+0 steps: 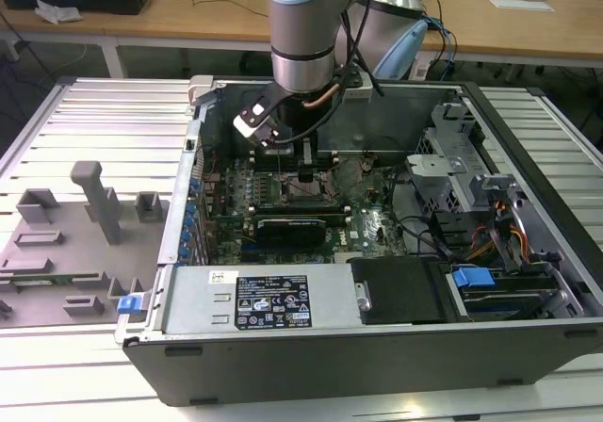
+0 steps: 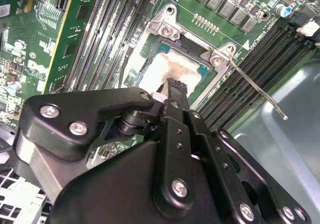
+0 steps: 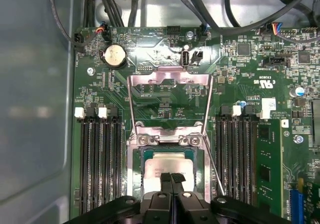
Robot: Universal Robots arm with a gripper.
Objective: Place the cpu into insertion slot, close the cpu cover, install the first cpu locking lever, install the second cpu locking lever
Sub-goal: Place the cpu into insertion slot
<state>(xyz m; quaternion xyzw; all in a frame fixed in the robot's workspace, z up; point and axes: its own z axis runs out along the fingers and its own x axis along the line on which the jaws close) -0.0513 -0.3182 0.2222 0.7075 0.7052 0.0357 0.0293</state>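
Tool (image 3: 171,176) fully closed and empty, its tips over the cpu (image 3: 167,162) seated in the socket. The first wrist view shows the cpu cover (image 3: 170,76) swung open. The exterior view shows a black card (image 1: 292,226) at the tool's 6 o'clock.

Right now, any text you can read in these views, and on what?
Label on the metal box, exterior view: too small to read.
White lettering on the board, first wrist view: partly legible, with a UL mark.
Sticker on the board: not legible.
Little quotable.
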